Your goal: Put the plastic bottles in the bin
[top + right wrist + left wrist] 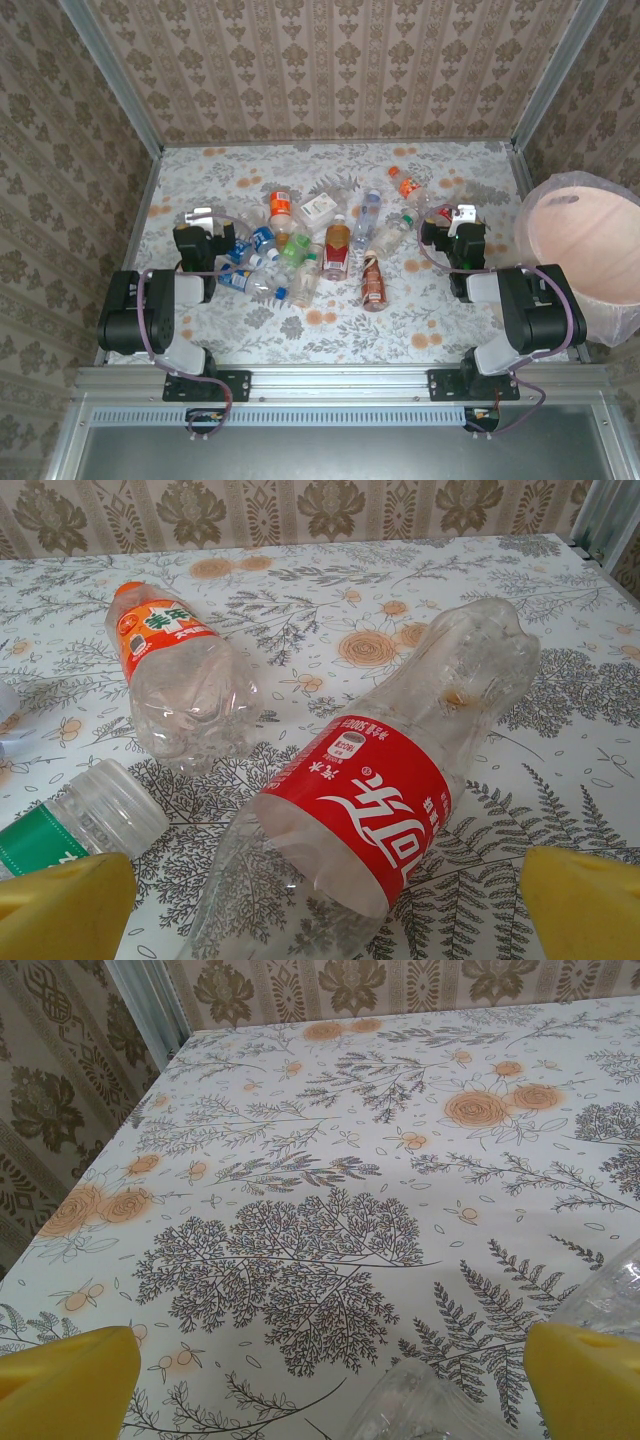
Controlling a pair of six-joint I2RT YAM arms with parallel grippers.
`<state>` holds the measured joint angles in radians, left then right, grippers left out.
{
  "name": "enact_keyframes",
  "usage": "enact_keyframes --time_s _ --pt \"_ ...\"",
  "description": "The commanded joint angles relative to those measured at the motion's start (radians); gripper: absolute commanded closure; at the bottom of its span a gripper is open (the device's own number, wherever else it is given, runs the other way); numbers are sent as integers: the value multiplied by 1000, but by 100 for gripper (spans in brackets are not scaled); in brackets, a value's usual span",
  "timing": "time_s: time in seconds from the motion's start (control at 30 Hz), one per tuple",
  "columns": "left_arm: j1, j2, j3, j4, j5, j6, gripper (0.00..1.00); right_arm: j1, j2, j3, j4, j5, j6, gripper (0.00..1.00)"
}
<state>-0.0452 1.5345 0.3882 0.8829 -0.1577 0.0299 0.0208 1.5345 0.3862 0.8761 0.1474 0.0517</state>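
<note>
Flowered cloth covers the table (250,165), and the plastic bottles (310,250) lie scattered across its middle, well apart from the bin (585,255) at the right edge. Of the two arms, the right gripper (320,910) is nearer the bin. Its jaws stand wide and empty, and a clear, dented red-labelled bottle (380,790) lies on its side just ahead between them, long axis slanting away rightward. The left gripper (320,1380) gapes equally wide, holding nothing.

Pale pink bin (578,245), floral table (440,322), red-labelled bottle (370,800)
</note>
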Motion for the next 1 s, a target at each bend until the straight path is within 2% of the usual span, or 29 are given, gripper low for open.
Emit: enact_keyframes --time_s 0.0,0.07,0.17,0.23,0.37,0.47,0.6,0.67,0.8,0.97 --pt "-1 -1 0 3 -12 -1 0 4 -2 -3 32 8 7 0" --pt "-5 -30 12 -41 -17 -1 0 4 -16 18 -7 -20 -6 0" --pt "-10 -118 54 -192 -37 -1 0 6 -75 99 -205 -68 -29 0" --pt "-14 -181 70 -262 -68 -7 0 11 -107 152 -324 -87 -40 0" --pt "-30 -297 85 -379 -177 -78 0 33 -174 208 -451 -97 -51 0" --pt "-48 -396 148 -594 -274 -221 0 41 -220 235 -520 -101 20 0" --pt "-59 -487 285 -1045 -362 -601 0 41 -267 262 -599 -157 128 0" --pt "-59 -507 332 -1217 -328 -729 0 41 -281 256 -594 -185 175 0" --pt "-58 -522 391 -1445 -204 -836 0 40 -298 212 -514 -239 216 0" --pt "-34 -511 351 -1493 -36 -958 0 39 -317 196 -492 -292 234 0"
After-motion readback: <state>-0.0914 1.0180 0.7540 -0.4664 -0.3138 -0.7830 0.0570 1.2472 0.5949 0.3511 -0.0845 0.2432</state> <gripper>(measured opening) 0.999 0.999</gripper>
